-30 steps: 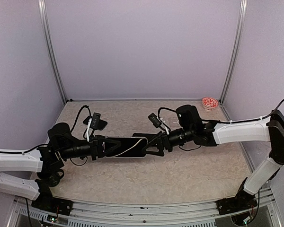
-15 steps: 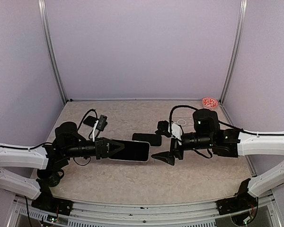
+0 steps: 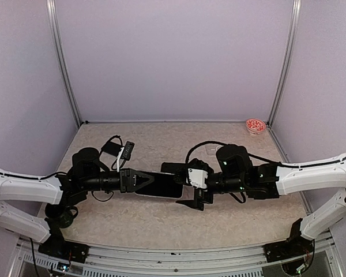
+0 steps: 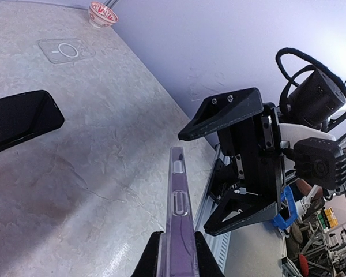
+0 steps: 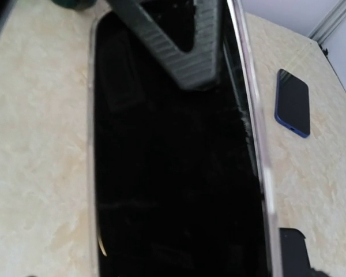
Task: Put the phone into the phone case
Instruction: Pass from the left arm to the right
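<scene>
From above, the right hand (image 3: 187, 190) is at the free end of the phone, jaws spread wide and gripping nothing. The left hand (image 3: 145, 181) pinches the phone's other end. The clear case lies on the counter (image 3: 161, 225) behind the phone, so I'd say insertion hasn't begun.

The left wrist view shows the phone edge-on between clamped fingers (image 4: 153, 262), with another phone off to its left.

The right wrist view fills with the phone's dark face, and another phone sits to its right.
</scene>
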Action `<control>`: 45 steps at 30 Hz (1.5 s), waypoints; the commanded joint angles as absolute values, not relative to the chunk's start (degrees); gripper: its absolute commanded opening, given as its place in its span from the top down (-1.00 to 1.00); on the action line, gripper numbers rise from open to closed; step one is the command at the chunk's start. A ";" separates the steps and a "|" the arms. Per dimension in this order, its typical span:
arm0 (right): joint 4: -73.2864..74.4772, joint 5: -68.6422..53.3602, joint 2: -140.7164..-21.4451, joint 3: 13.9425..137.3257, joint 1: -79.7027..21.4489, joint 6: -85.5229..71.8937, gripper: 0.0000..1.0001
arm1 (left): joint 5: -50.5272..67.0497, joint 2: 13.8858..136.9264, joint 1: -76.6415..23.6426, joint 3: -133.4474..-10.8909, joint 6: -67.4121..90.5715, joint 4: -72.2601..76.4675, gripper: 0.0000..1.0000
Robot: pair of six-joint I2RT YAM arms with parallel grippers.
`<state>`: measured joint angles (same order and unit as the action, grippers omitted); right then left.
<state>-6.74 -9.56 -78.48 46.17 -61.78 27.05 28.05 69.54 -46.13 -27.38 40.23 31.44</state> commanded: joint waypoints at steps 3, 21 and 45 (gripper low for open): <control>-7.47 -2.12 -82.07 50.61 -64.24 29.80 -0.99 | 28.48 70.30 -45.92 -29.87 41.16 34.79 1.00; -5.93 -0.63 -88.88 54.78 -66.24 27.92 -0.99 | 27.55 70.79 -46.05 -29.70 41.89 35.42 1.00; -2.89 8.75 -95.26 60.03 -69.70 29.70 -0.58 | 26.23 72.51 -45.62 -29.76 43.00 34.99 0.97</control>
<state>-3.01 6.20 -94.02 59.11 -68.18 28.71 26.48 72.60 -45.93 -27.44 42.09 31.18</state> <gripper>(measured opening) 0.820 0.122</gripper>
